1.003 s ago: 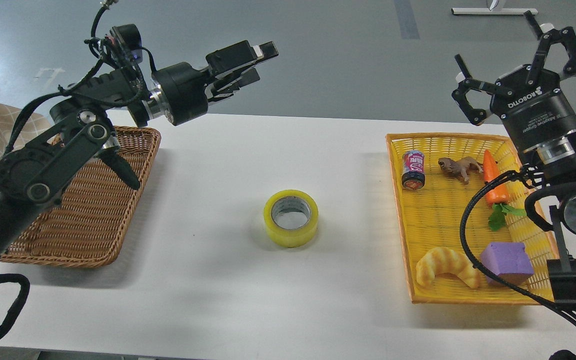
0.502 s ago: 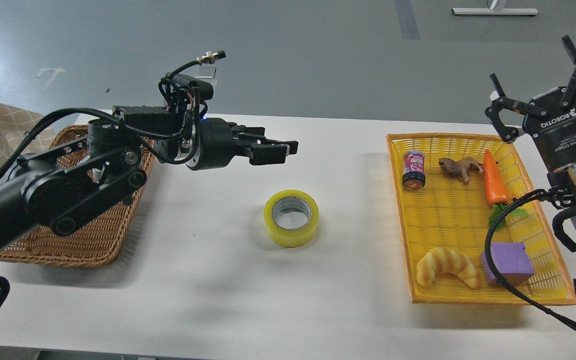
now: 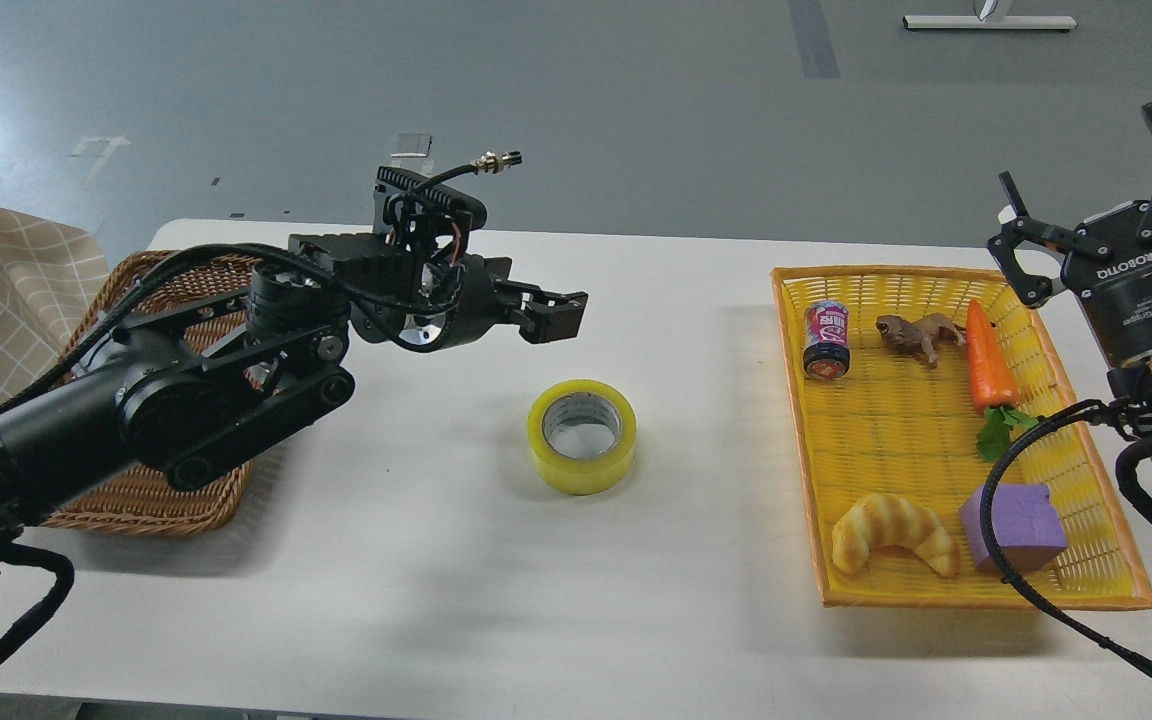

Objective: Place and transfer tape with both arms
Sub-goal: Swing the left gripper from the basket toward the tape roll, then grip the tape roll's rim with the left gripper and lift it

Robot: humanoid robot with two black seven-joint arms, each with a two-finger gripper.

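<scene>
Yellow basket (image 3: 1086, 590) holds croissant (image 3: 894, 534), carrot (image 3: 991, 357), can (image 3: 826, 339).

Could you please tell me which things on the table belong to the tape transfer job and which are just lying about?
Part of the job:
wide yellow translucent tape roll
left gripper
right gripper

Just lying about:
brown wicker basket
yellow plastic basket
small red can
brown toy animal
orange toy carrot
tan toy croissant
purple foam block
</scene>
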